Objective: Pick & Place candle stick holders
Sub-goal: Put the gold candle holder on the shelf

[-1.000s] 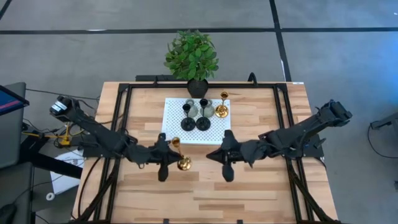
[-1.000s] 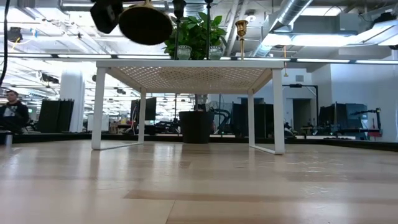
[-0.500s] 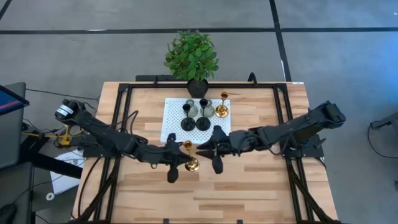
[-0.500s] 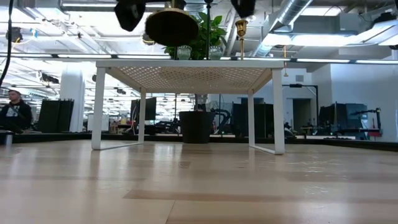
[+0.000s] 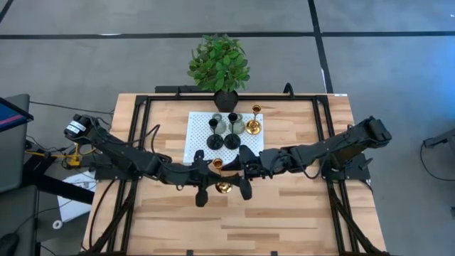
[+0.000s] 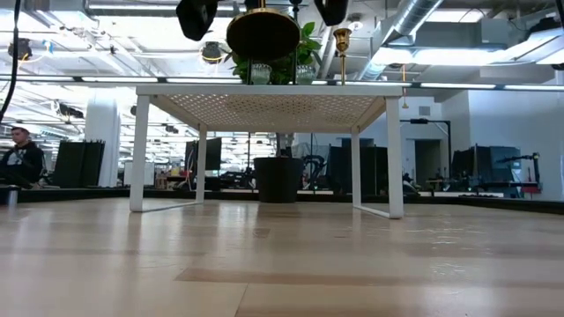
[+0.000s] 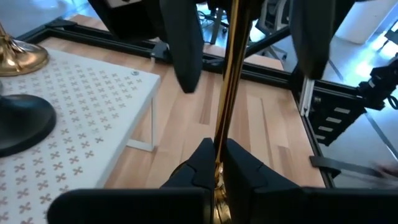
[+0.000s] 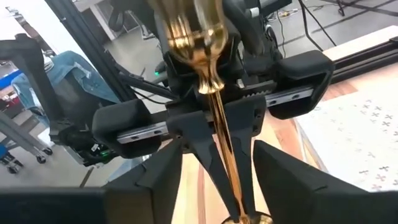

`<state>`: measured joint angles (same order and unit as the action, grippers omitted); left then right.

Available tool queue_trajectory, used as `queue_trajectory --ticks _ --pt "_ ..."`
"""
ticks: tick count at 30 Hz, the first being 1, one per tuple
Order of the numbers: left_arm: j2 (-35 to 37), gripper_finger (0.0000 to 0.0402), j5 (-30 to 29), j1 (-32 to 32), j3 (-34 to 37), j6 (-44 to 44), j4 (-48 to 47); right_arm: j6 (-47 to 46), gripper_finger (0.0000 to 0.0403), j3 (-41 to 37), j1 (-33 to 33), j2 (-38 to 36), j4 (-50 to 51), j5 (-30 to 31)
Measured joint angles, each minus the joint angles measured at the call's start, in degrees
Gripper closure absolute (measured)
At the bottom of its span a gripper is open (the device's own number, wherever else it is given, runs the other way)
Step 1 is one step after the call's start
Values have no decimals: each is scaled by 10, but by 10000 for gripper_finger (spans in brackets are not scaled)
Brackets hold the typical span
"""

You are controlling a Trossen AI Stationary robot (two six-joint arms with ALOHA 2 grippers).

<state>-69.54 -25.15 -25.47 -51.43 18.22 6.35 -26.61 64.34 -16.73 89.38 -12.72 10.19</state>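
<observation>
A gold candle stick holder (image 5: 222, 186) hangs above the table's middle, just near the white platform (image 5: 202, 151). My left gripper (image 5: 212, 178) is shut on it. My right gripper (image 8: 219, 152) is open; its fingers (image 7: 180, 50) stand on either side of the gold stem, apart from it. On the platform stand two black holders (image 5: 215, 141), two grey-green ones (image 5: 221, 124) and another gold one (image 5: 254, 125), each on its round base. My left gripper pinches the gold holder's thin stem (image 7: 219, 146) between its two fingers. The fingers come level from the table's left and lie across the stem. The holder is about upright and clear of the table, its round base (image 6: 263, 33) facing down.
A green plant in a black pot (image 5: 220, 67) stands at the table's far edge behind the platform. Black frame rails (image 5: 138, 142) run along the table's left and right sides. Bare wood (image 5: 234, 220) lies in front of both grippers. A person (image 6: 18, 158) sits in the room behind.
My left gripper has carried the gold holder toward the table's right, to the middle. My right gripper has gone toward the table's left to meet it and has opened, so its fingers now stand around the stem.
</observation>
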Motion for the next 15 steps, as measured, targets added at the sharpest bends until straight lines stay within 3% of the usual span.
queue_trajectory --ticks 8,15 --pt "-3 390 3 0 0 0 20 0 293 0 12 0 -14 -1" --pt "-17 390 12 4 0 0 34 2 328 0 17 0 -19 -14"
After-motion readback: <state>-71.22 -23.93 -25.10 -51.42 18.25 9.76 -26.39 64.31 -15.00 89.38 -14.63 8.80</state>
